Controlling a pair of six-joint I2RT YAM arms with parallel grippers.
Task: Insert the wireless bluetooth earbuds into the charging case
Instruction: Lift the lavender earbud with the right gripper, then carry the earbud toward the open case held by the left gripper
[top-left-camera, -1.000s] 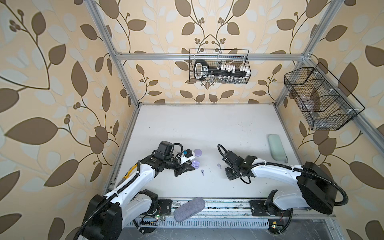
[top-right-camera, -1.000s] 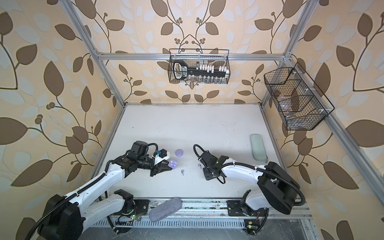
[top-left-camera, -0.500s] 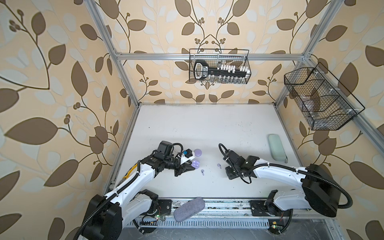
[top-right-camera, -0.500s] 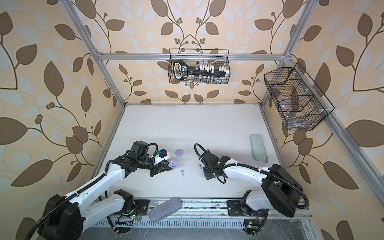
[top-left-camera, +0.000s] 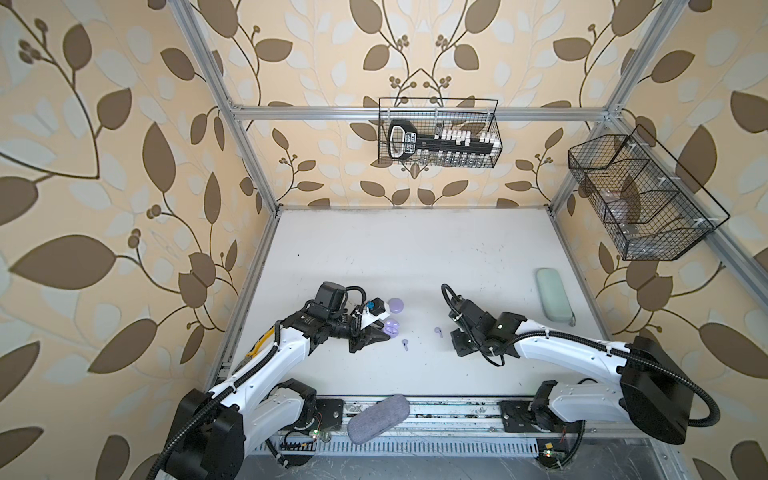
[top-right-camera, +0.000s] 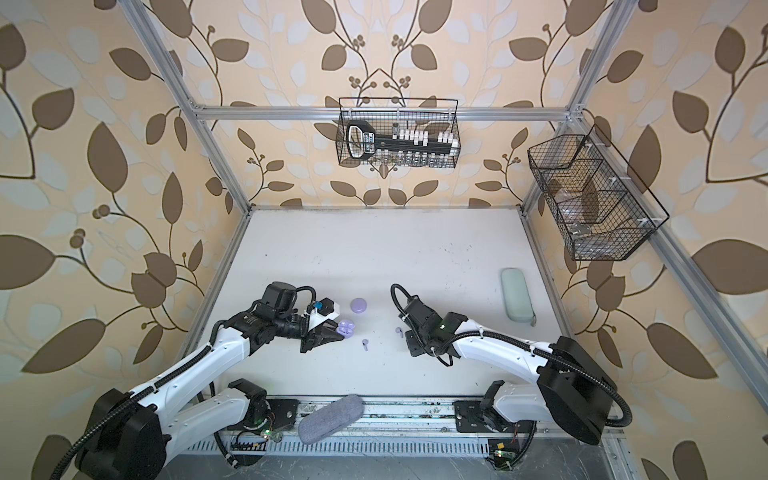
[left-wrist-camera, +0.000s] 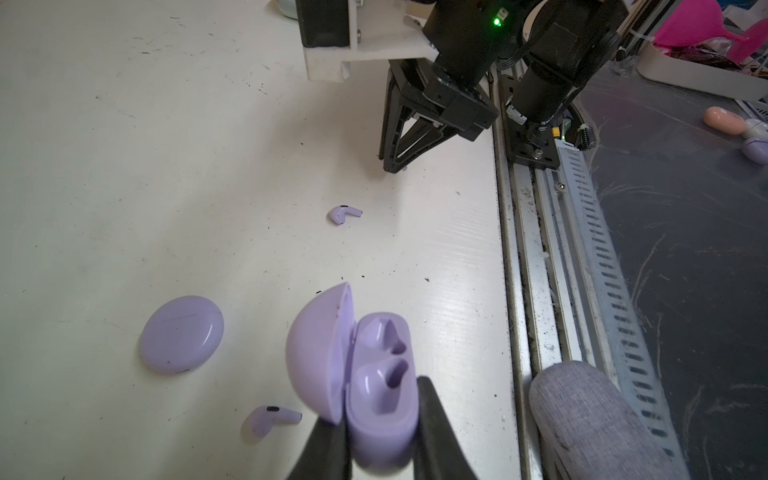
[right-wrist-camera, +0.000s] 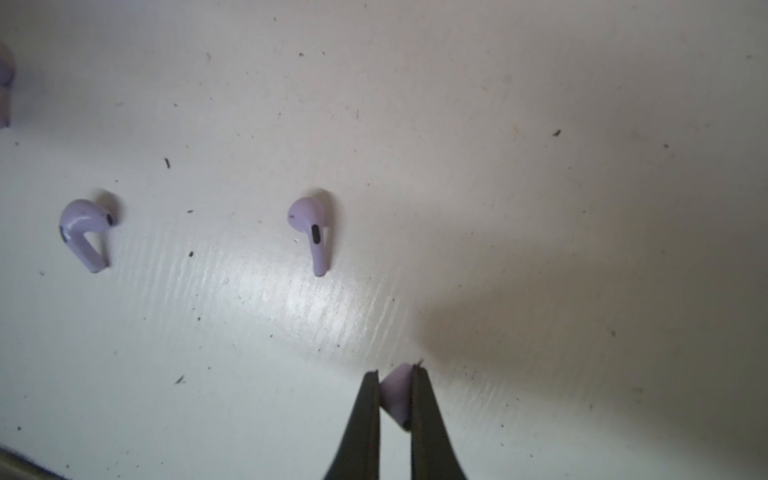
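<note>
Right at the front edge there's a grey fabric oblong pouch (top-left-camera: 378, 417) lying across the metal rail. Just past it, on the white bench (top-left-camera: 415, 257), the left gripper (left-wrist-camera: 380, 415) is clamped tight on the base of an open lavender plastic charging case (left-wrist-camera: 374, 374), lid flipped up and both wells showing. Across from it, the right gripper (right-wrist-camera: 397, 370) is pinched down on a tiny pale-lavender plastic earbud (right-wrist-camera: 395, 399), low over the bench; can't tell if it's touching the surface. Between the two grippers, a loose earbud (top-left-camera: 404, 343) lies near the held case, and a second loose earbud (top-left-camera: 438, 331) lies just beside the right gripper. A little further back, a closed round lavender case (top-left-camera: 396, 305) sits flat on the bench right behind the held one. Off toward the right edge there's a pale green oblong case (top-left-camera: 552, 295). Up on the back wall hangs a black wire basket (top-left-camera: 438, 137), and a second wire basket (top-left-camera: 640, 199) hangs on the right wall.
</note>
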